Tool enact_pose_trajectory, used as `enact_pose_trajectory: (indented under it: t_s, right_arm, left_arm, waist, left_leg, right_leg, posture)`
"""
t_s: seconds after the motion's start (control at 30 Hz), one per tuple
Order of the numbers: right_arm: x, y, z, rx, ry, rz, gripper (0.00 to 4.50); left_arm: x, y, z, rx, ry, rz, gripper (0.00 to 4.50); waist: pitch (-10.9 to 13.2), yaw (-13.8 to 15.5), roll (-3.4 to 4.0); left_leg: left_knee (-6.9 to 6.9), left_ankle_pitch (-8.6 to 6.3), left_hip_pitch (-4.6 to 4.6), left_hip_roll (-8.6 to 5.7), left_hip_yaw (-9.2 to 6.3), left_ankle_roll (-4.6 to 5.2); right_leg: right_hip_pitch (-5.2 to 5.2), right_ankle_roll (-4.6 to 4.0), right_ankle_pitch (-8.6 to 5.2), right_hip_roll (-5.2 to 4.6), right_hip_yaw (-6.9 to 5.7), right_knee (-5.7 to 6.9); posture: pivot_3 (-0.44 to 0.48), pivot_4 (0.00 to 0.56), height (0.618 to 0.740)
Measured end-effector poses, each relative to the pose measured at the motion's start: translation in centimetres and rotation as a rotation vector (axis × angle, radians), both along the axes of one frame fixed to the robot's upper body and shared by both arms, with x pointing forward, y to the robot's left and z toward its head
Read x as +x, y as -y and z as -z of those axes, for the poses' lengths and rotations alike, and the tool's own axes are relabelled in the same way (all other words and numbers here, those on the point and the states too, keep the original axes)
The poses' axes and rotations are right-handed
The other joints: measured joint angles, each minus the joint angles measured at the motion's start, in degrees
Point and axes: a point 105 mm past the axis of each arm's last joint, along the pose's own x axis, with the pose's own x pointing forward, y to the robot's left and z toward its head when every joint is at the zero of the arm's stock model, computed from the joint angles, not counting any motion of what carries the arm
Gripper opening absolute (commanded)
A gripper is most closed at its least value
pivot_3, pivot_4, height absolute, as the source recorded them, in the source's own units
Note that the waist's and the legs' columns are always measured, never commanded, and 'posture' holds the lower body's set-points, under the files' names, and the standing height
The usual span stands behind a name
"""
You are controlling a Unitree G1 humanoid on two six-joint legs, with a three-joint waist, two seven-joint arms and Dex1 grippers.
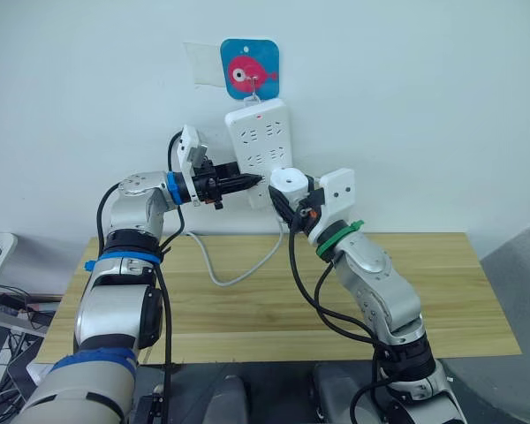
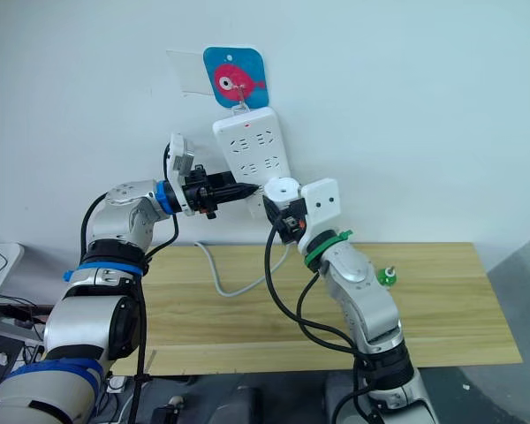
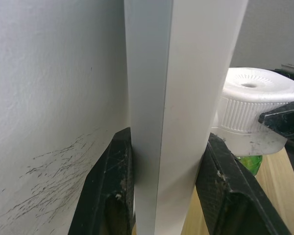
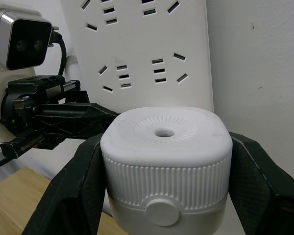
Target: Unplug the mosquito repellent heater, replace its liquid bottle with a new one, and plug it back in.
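The left pincer (image 1: 258,181) was clamped on the lower edge of the long white plastic multi-socket power strip (image 1: 263,141), one black finger (image 3: 110,188) on each side of its body, gripping it in front of the white wall (image 1: 424,106). Just right of that pincer, the right pincer (image 4: 166,196) held the small white rounded plastic mosquito repellent heater (image 4: 165,161) between its fingers, round vent upward, directly in front of the strip's lower sockets. A green bottle (image 3: 249,162) showed beneath the heater. Below both pincers lay the light wooden desk (image 1: 442,300), where a small green object (image 2: 386,276) rested right of the right arm.
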Motion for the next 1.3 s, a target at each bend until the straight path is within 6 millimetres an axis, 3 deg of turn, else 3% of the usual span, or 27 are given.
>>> enact_pose_trajectory:
  t_s: [0.3,0.37,0.47,0.6,0.97,1.13,1.3]
  right_arm:
    - [0.0,-0.5,0.1,-0.017,0.023,0.012,2.99]
    - [0.0,-0.4,0.1,-0.024,0.025,0.01,3.71]
    - [0.1,0.1,0.5,-0.052,0.004,0.013,4.45]
    - [-0.8,0.9,0.1,-0.081,-0.003,-0.001,4.45]
    - [-6.2,5.9,-1.4,-0.164,-0.076,-0.105,4.45]
    - [-7.3,7.0,-1.4,-0.197,-0.111,-0.161,4.5]
    - [-7.6,6.9,-1.2,-0.218,-0.124,-0.206,4.5]
  left_arm:
    - [0.0,-0.3,0.0,-0.003,-0.009,-0.012,1.31]
    - [0.0,-0.3,0.0,-0.003,-0.005,-0.011,1.31]
    - [-0.4,1.2,0.1,-0.041,-0.011,0.052,1.31]
    - [-0.4,1.2,0.0,-0.038,0.001,0.056,1.31]
    - [-0.3,1.1,-0.2,-0.024,0.019,0.057,1.31]
    - [0.2,0.7,0.1,0.003,0.001,0.031,2.84]
    - [0.4,-1.3,0.3,0.051,0.016,-0.023,4.45]
  waist:
    - [0.01,-0.23,0.0]
    - [0.01,-0.19,0.0]
    - [0.05,0.47,-0.05]
    - [0.1,0.66,-0.1]
    - [0.36,1.16,-0.19]
    - [0.56,1.11,-0.29]
    - [1.12,0.57,-0.37]
  left_leg:
    - [-0.01,0.0,0.09,0.07,0.0,0.0]
    - [-0.01,0.0,0.08,0.07,0.01,0.0]
    - [-0.03,0.0,0.04,0.06,-0.05,0.0]
    - [-0.08,-0.02,-0.11,0.02,-0.04,-0.01]
    - [-0.09,-0.02,-0.16,-0.01,-0.12,0.0]
    - [-0.07,-0.02,-0.15,-0.01,-0.09,0.01]
    - [-0.09,-0.02,-0.13,0.02,-0.12,0.01]
  right_leg:
    - [0.01,0.0,0.0,0.08,0.03,0.09]
    - [0.01,0.0,0.0,0.08,0.03,0.08]
    - [0.05,-0.04,-0.02,0.07,-0.04,-0.03]
    - [-0.02,-0.08,-0.07,0.0,-0.04,-0.16]
    - [-0.04,-0.1,-0.11,0.0,-0.11,-0.15]
    - [-0.04,-0.1,-0.11,0.0,-0.1,-0.13]
    - [-0.05,-0.1,-0.12,0.04,-0.1,-0.1]
  posture:
    - [-0.059,0.188,0.74]
    - [-0.061,0.189,0.74]
    - [-0.064,0.192,0.74]
    - [-0.069,0.197,0.74]
    - [-0.1,0.206,0.74]
    - [-0.104,0.21,0.74]
    - [-0.077,0.224,0.74]
